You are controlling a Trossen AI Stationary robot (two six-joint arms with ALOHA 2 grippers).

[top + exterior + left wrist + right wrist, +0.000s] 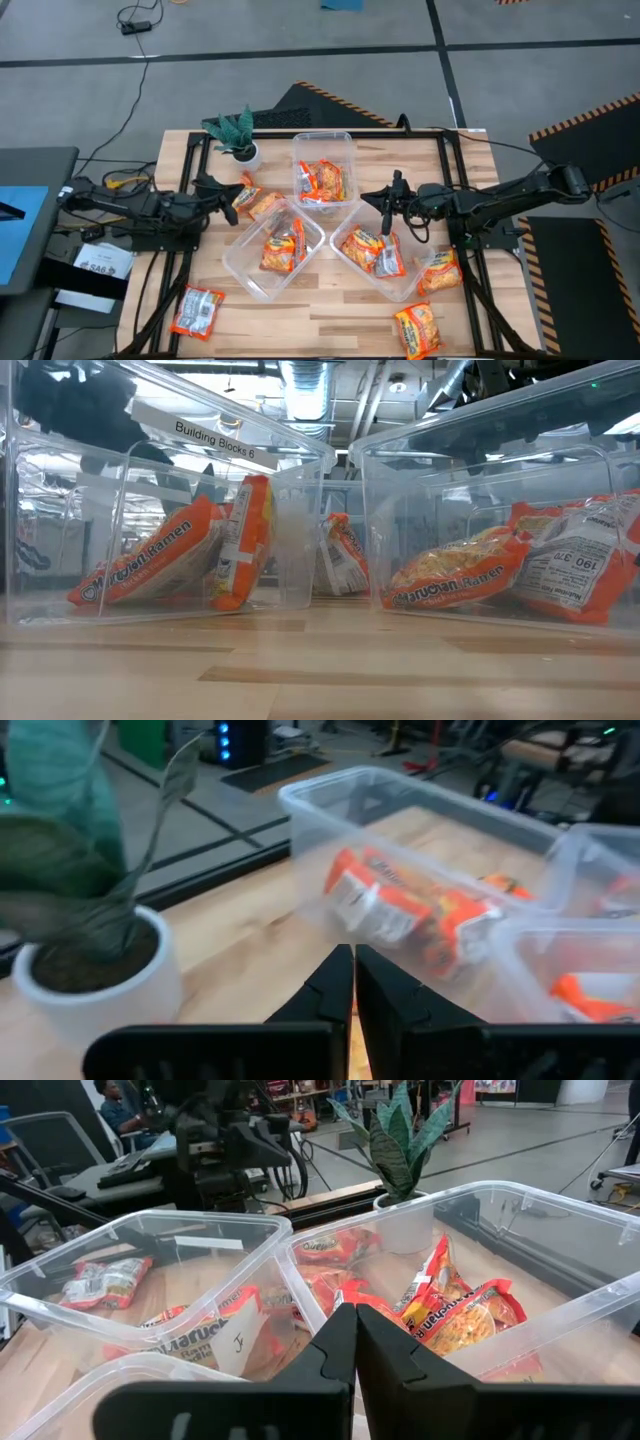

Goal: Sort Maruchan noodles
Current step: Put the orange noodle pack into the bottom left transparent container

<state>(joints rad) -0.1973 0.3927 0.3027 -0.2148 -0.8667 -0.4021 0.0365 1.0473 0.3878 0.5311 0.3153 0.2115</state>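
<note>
Orange-red Maruchan packets lie in three clear tubs: the far tub (322, 150), the left tub (240, 262) and the right tub (345, 235). A loose packet (258, 204) lies on the table below my left gripper (240, 200), whose fingers are shut (352, 952) and point toward the far tub (420, 820). An orange sliver shows in the slit between them. My right gripper (372, 198) hovers shut (355, 1310) over the right tub's far corner, facing the other two tubs. Other loose packets lie at the near left (198, 312), the near right (418, 328) and beside the right tub (440, 270). My left gripper is well above the loose packet (258, 204), near its left end. It neither touches nor pinches the packet.
A small potted plant in a white pot (238, 140) stands at the far left, close to my left gripper (90, 970). The three tubs crowd the middle of the table (330, 320). A black frame runs along the table's left, right and far edges.
</note>
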